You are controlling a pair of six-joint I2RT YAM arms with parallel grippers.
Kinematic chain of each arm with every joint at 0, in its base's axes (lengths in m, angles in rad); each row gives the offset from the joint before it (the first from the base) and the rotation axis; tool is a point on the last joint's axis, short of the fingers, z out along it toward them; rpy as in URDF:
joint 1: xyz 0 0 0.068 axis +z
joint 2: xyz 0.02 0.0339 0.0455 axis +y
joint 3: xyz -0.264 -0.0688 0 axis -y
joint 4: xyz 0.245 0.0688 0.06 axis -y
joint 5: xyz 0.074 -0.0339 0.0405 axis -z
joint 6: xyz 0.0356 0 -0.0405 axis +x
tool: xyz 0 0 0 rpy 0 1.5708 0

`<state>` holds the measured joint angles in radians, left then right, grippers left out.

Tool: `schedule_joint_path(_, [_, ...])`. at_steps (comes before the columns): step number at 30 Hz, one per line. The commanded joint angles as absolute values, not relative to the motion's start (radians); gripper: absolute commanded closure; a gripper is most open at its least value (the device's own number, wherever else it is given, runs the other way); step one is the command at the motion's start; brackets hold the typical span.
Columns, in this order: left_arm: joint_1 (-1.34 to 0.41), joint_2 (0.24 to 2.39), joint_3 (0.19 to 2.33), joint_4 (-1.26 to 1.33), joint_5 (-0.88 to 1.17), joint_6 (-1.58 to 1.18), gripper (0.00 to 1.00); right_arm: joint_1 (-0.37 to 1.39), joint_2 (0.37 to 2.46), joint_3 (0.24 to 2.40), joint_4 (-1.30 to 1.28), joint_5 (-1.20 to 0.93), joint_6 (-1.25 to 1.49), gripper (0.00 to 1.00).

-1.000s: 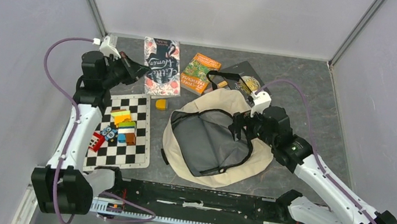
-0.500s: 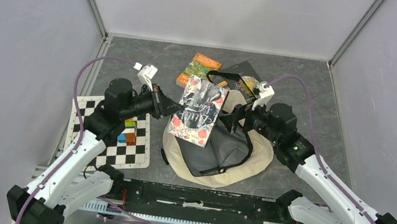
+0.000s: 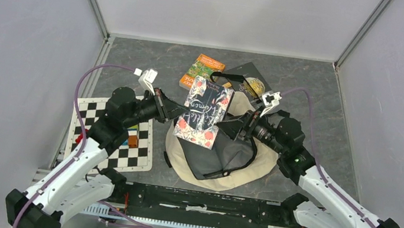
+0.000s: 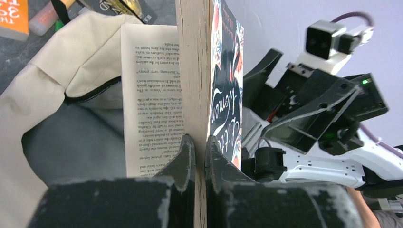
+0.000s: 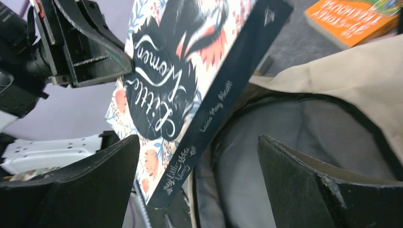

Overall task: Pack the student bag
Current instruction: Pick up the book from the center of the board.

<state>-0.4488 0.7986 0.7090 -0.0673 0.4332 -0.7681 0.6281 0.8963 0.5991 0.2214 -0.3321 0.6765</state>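
The student bag (image 3: 243, 167) is a cream backpack lying open in the middle, grey lining showing. My left gripper (image 3: 178, 112) is shut on the edge of a dark floral "Little Women" book (image 3: 204, 112) and holds it tilted above the bag's left rim. In the left wrist view the fingers (image 4: 187, 156) pinch the cover and some pages of the book (image 4: 223, 71), and one page hangs loose. My right gripper (image 3: 234, 127) is open beside the book's right edge. In the right wrist view the book's (image 5: 180, 85) lower corner sits between the spread fingers (image 5: 290, 180), over the bag's lining (image 5: 294, 133).
An orange book (image 3: 201, 73) and a dark item with a yellow patch (image 3: 251, 84) lie behind the bag. A checkered mat (image 3: 143, 154) with coloured blocks (image 3: 132, 138) lies at the left under my left arm. Grey walls enclose the table.
My left gripper lifted the book from the back of the table and carried it right, over the bag. My right gripper turned from the bag's opening toward the book.
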Motion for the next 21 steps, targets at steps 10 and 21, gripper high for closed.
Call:
schedule_joint_path(10, [-0.462, 0.778, 0.687, 0.210, 0.503, -0.863, 0.98, 0.678, 1.027, 0.579, 0.555, -0.436, 0.877, 0.08])
schedule_joint_path(21, [-0.463, 0.751, 0.670, 0.157, 0.503, -0.848, 0.67, 0.683, 0.999, 0.601, 0.484, -0.361, 0.791, 0.96])
